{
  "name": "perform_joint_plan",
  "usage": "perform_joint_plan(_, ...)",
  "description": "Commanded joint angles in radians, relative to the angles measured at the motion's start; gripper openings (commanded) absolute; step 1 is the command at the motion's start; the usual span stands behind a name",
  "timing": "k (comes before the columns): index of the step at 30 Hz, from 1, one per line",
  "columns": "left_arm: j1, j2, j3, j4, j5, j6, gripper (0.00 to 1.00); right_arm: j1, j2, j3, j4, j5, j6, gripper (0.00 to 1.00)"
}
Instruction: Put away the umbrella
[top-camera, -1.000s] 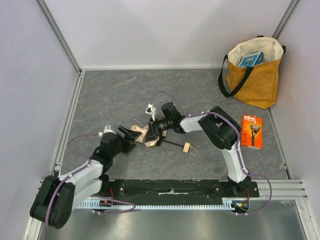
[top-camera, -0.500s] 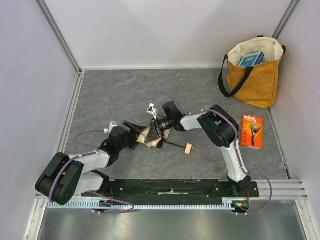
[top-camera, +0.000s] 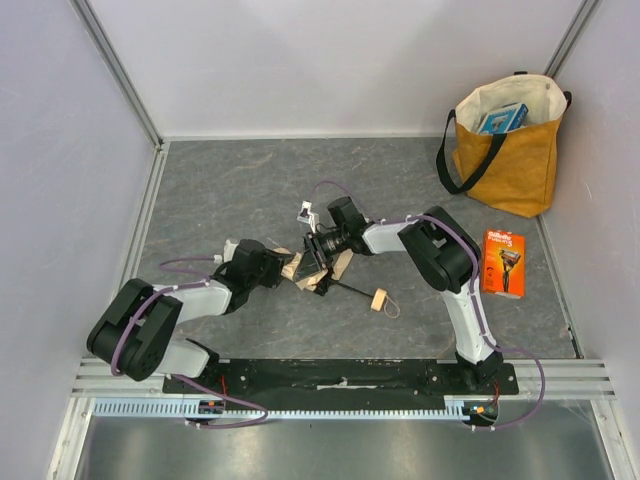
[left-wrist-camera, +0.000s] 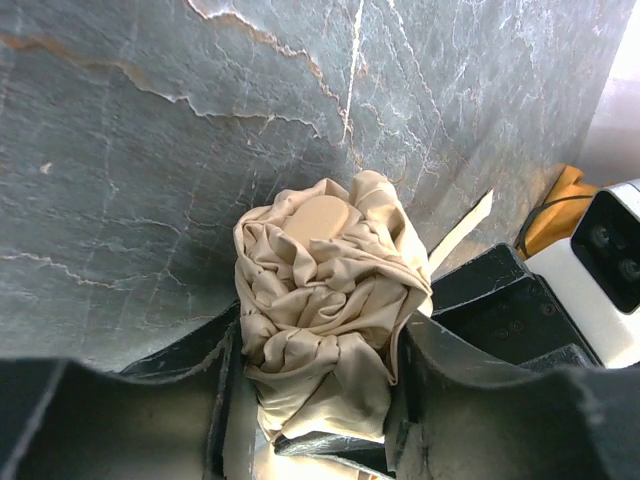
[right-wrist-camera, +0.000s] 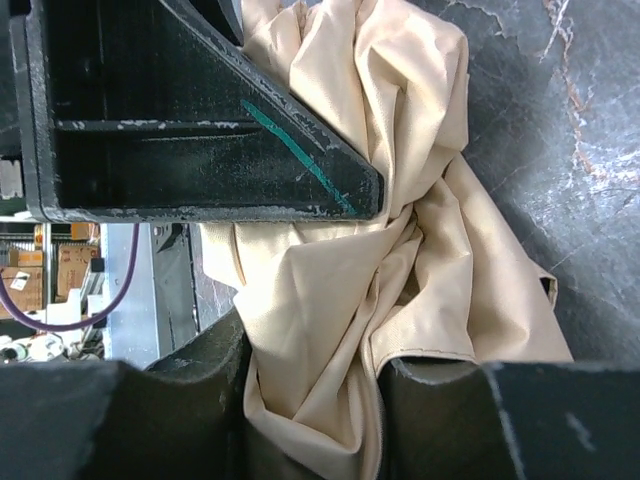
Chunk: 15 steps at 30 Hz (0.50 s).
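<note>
Umbrella (left-wrist-camera: 320, 300): cream cloth bunched and creased, mid-table; black shaft and wooden knob (top-camera: 377, 298) point right. Left gripper (top-camera: 282, 268) and right gripper (top-camera: 316, 264) both clamp the cloth. Bare table (top-camera: 230, 190) behind; bag (top-camera: 510, 160) in far right corner.

From above, the left gripper (top-camera: 280, 268) and the right gripper (top-camera: 315, 270) cover most of the cloth of the umbrella (top-camera: 293, 267), and I cannot tell there how the jaws stand. In the left wrist view the bottom edge cuts off the cloth bundle. In the right wrist view the cloth runs out at top and bottom, with a finger (right-wrist-camera: 200, 110) of the left gripper over its upper part. The bag (top-camera: 510, 165) hides most of a blue box (top-camera: 502, 118), and the print on the orange box (top-camera: 503, 263) is too small to read.
</note>
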Motion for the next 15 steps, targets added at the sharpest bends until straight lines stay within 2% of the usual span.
perform_joint_plan(1, -0.032, 0.068, -0.065, -0.020, -0.065, 0.061, 0.35, 0.092, 0.096, -0.015, -0.260, 0.087, -0.093, 0.00)
perform_joint_plan(3, -0.033, 0.064, -0.082, 0.006, -0.056, 0.082, 0.11, 0.095, 0.093, -0.003, -0.292, 0.118, -0.119, 0.00)
perform_joint_plan(4, -0.032, 0.067, -0.082, 0.003, -0.046, 0.093, 0.02, 0.098, 0.084, 0.005, -0.324, 0.167, -0.134, 0.00)
perform_joint_plan(5, -0.032, 0.070, -0.079, -0.012, -0.034, 0.099, 0.02, 0.101, 0.073, 0.011, -0.352, 0.207, -0.149, 0.01)
perform_joint_plan(6, -0.032, 0.073, -0.079, -0.026, -0.028, 0.101, 0.02, 0.104, 0.055, 0.010, -0.366, 0.249, -0.151, 0.11)
perform_joint_plan(8, -0.032, 0.070, -0.084, -0.046, -0.008, 0.101, 0.02, 0.115, 0.006, -0.003, -0.381, 0.346, -0.165, 0.44)
perform_joint_plan(9, -0.033, 0.070, -0.079, -0.082, 0.000, 0.099, 0.02, 0.127, -0.028, -0.009, -0.382, 0.403, -0.176, 0.52)
perform_joint_plan(10, -0.033, 0.070, -0.067, -0.122, 0.003, 0.099, 0.02, 0.137, -0.057, -0.018, -0.382, 0.450, -0.183, 0.64)
perform_joint_plan(13, -0.032, 0.068, -0.033, -0.236, 0.015, 0.096, 0.02, 0.177, -0.134, -0.018, -0.383, 0.572, -0.209, 0.84)
perform_joint_plan(15, -0.032, 0.071, 0.010, -0.335, 0.024, 0.093, 0.02, 0.213, -0.166, -0.009, -0.385, 0.638, -0.243, 0.89)
